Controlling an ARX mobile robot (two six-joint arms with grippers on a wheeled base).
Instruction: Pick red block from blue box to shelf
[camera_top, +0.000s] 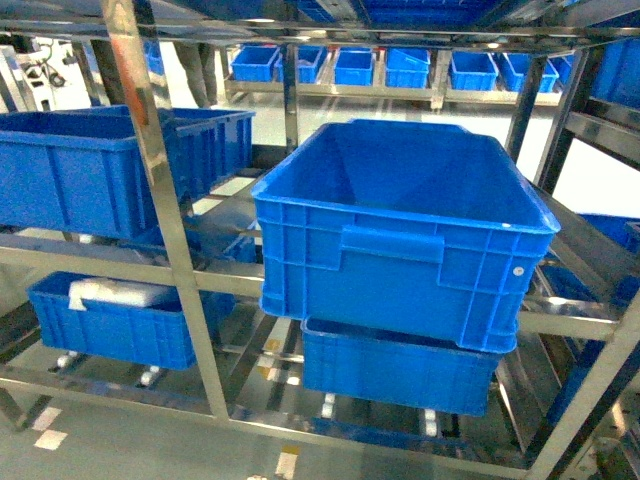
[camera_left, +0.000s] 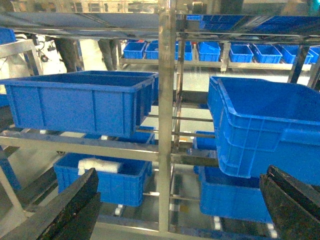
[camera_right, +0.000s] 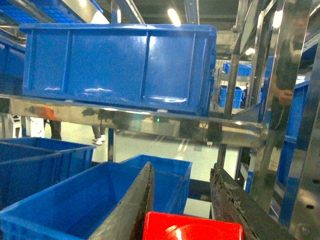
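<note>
I face the shelf (camera_top: 155, 190), a rack of shiny steel uprights and rails, standing on a pale floor (camera_top: 60, 425) with yellowish markings. Beyond it, across a bright aisle, a second rack carries a far row of small blue bins (camera_top: 405, 68); I count about seven in the head view.

On the near rack I count four dark blue ribbed crates in the head view: a large tilted crate (camera_top: 400, 225) in the middle, a lower crate (camera_top: 398, 368) under it, an upper left crate (camera_top: 110, 165), and a lower left crate (camera_top: 115, 320) holding one white bundle (camera_top: 120, 292).

My right tool (camera_right: 182, 200) grips the red block (camera_right: 192, 227) between its two dark fingers (camera_right: 235, 205), seen at the bottom edge of the right wrist view, above open blue crates and below a crate on a steel rail. The red block appears only there.

My left tool (camera_left: 175, 205) has its fingers spread wide apart with nothing between them, pointing at the rack.

I cannot make out the blue box, the light turquoise one, in any view.
</note>
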